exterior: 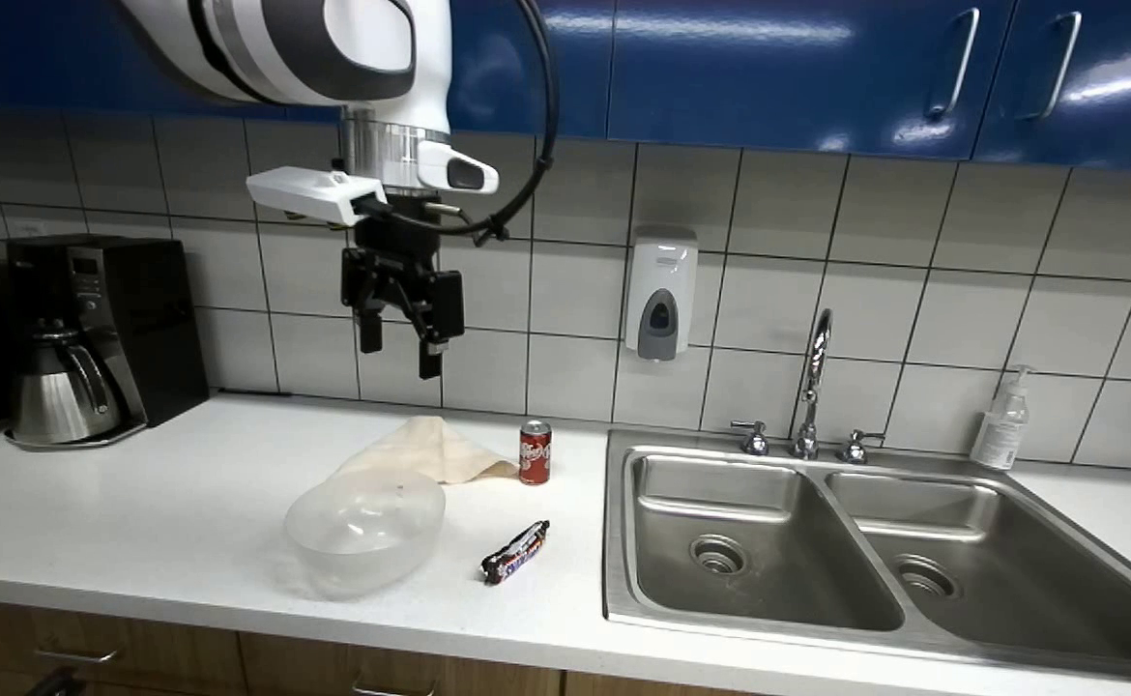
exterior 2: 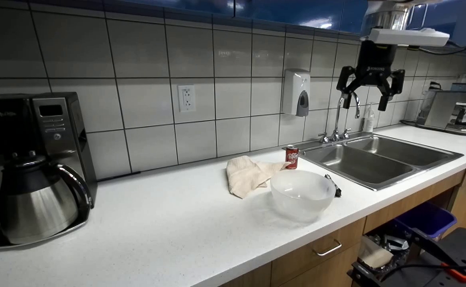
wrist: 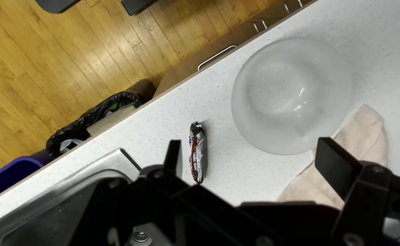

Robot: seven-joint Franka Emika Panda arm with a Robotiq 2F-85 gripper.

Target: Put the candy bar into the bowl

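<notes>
The pincer hangs high over the table, pointing down, its two fingers spread wide with nothing held between them. Well below it the candy bar lies flat on the table, in a dark wrapper with white and red-orange parts. In the wrist view the bar shows in the span between the fingers, close beside the finger on the side of the sink.

The bowl, translucent and upright, also stands well below the pincer, near the bar but apart from it; in the wrist view it shows more toward the far finger. The bar is outside the bowl.

A pale cloth lies crumpled below the pincer, on the wall side of the bowl; whether cloth and bowl touch I cannot tell. A red can stands upright below the pincer too, at the tip of the cloth and nearer the wall than the bar. The steel sink is lower than the pincer and off to one side, past the bar, with its faucet at the back. Behind the pincer, a soap dispenser is fixed to the tiled wall. A coffee maker stands well apart from the pincer, on the side away from the sink.
</notes>
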